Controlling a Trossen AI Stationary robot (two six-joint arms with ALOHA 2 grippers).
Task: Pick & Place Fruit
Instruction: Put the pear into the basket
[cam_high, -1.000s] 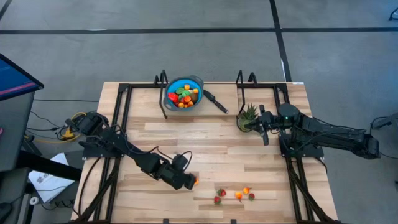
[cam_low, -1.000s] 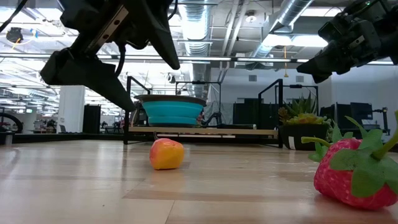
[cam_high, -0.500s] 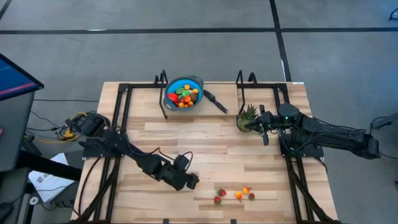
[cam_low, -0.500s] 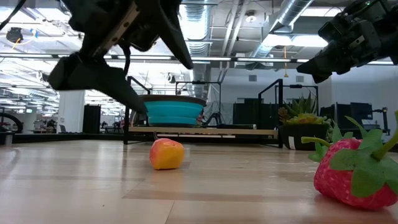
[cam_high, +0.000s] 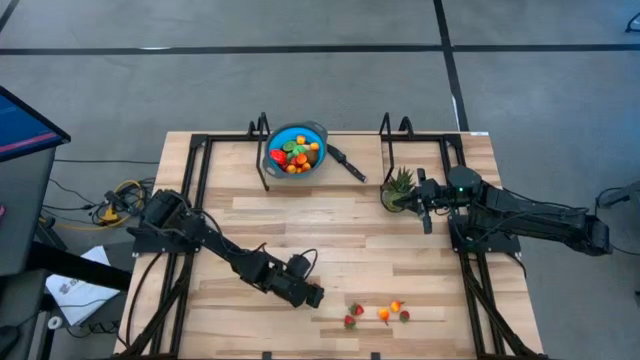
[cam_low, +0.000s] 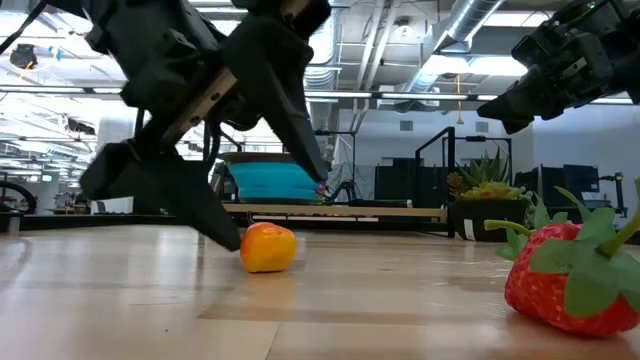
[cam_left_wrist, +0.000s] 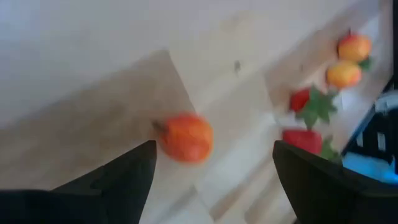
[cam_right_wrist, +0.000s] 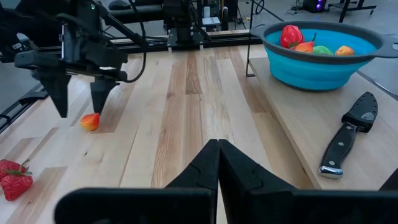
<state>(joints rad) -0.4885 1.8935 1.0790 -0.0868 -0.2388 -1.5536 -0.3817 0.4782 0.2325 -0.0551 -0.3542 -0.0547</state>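
A small orange-red fruit (cam_low: 268, 247) lies on the wooden table (cam_high: 330, 230), toward its near edge. My left gripper (cam_low: 277, 212) hangs open over it, slanting down, one finger on each side (cam_left_wrist: 214, 149). I see no touch. From above, the gripper (cam_high: 306, 293) covers this fruit. Several more fruits lie to its right: strawberries (cam_high: 352, 316) and orange pieces (cam_high: 388, 311). My right gripper (cam_right_wrist: 217, 146) is shut and waits at the right beside the plant (cam_high: 420, 203).
A blue bowl (cam_high: 296, 150) holding several fruits stands at the far edge, with a black-handled knife (cam_high: 348, 163) beside it. A spiky green plant (cam_high: 398, 188) stands at the right. A large strawberry (cam_low: 570, 275) lies close to the low camera. Black frame rails (cam_high: 195, 190) run along both sides.
My left gripper has come down and a little toward the table's right, staying open. Its fingers now reach down to either side of the orange-red fruit, which has kept its place.
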